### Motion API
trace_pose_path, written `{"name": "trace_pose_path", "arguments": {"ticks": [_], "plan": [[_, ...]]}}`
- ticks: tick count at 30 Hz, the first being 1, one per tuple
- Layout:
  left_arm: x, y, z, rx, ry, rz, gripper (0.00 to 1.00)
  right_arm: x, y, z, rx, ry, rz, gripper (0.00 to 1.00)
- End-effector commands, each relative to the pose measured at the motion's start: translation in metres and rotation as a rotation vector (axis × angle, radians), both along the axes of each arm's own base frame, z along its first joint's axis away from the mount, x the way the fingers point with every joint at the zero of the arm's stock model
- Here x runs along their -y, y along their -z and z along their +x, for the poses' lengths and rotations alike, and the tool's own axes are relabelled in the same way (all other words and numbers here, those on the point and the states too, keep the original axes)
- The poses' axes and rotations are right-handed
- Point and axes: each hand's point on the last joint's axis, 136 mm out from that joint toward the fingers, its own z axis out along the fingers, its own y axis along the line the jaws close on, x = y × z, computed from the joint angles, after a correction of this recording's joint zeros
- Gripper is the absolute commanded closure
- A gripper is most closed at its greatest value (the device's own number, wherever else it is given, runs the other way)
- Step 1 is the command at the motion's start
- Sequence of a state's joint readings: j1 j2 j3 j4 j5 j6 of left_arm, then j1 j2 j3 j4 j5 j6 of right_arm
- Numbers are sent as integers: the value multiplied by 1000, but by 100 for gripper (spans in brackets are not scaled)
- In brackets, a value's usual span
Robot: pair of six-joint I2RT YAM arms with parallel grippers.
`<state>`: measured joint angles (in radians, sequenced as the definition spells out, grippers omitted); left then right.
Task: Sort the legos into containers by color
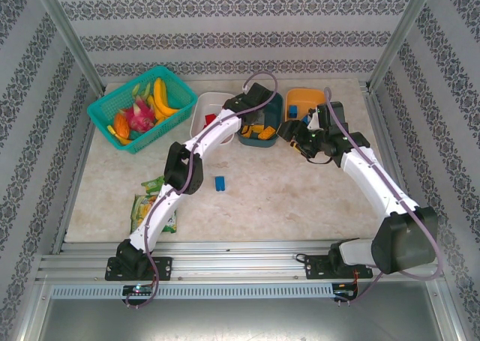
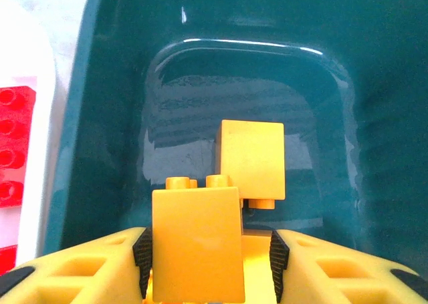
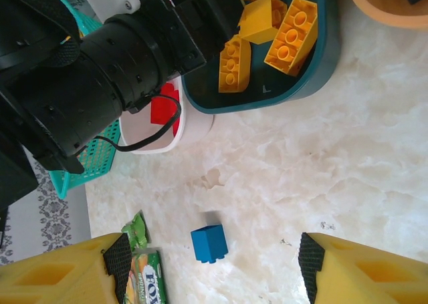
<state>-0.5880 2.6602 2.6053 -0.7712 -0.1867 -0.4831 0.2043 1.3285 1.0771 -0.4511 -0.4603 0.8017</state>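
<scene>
Nearest the arm bases, a green foil snack packet [image 1: 154, 206] lies on the pale marbled table [image 1: 300, 198], beside the left arm. Just beyond it, a small blue studded plastic brick [image 1: 219, 183] sits alone on the table. In the right wrist view, the right gripper [image 3: 212, 267] hangs released above the table. Its yellow fingers [image 3: 60, 277] are spread wide, and the blue brick shows on the surface between them, touching neither.

Farther back, three smooth rounded plastic tubs stand in a row. The white tub [image 1: 204, 103], on the left, holds red studded bricks [image 1: 210, 118]. The dark teal tub [image 1: 276, 112], in the middle, holds several orange-yellow studded plastic bricks [image 3: 291, 35].

The left gripper [image 2: 208, 260] reaches down into this teal tub with one orange-yellow brick [image 2: 196, 244] between its black pads [image 2: 142, 260]. The brick sits against the left pad, but a gap separates it from the right pad. The jaws therefore look loosened rather than clenched. Another orange-yellow brick lies on the tub floor just behind it.

The orange tub [image 1: 307, 94], on the right, holds a second blue brick [image 1: 292, 112]. At the far left corner sits a teal lattice basket [image 1: 101, 112] of fruit.
</scene>
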Motion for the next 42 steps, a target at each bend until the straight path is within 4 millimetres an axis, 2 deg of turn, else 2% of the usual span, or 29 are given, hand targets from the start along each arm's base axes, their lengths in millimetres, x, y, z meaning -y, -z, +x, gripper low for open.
{"name": "trace_pose_path", "arguments": {"ticks": [1, 6, 11, 16, 19, 23, 28, 32, 37, 42], "plan": [[-11, -55, -6, 54, -58, -14, 49, 4, -5, -4, 30, -5, 0, 31], [-29, -74, -10, 74, -118, 22, 51, 2, -6, -8, 34, -6, 1, 30], [-25, -89, -15, 73, -110, -25, 53, -2, -4, -13, 36, -21, -11, 31], [-32, -116, -44, 5, -124, -88, 51, -20, -4, -24, 54, -113, -98, 31], [-46, -116, -76, -87, -117, -72, 46, -36, 7, -34, 43, -165, -139, 32], [-71, -125, -133, -149, -98, -109, 40, -69, 27, -49, 22, -265, -204, 33], [-116, -115, -213, -197, -91, -152, 29, -114, 55, -66, -16, -392, -303, 33], [-140, -102, -274, -223, -58, -220, 19, -143, 82, -77, -93, -459, -395, 32], [-163, -89, -332, -226, -10, -296, 10, -179, 103, -81, -132, -515, -495, 27], [-184, -80, -374, -201, -4, -366, 5, -192, 132, -80, -227, -492, -568, 26]]}}
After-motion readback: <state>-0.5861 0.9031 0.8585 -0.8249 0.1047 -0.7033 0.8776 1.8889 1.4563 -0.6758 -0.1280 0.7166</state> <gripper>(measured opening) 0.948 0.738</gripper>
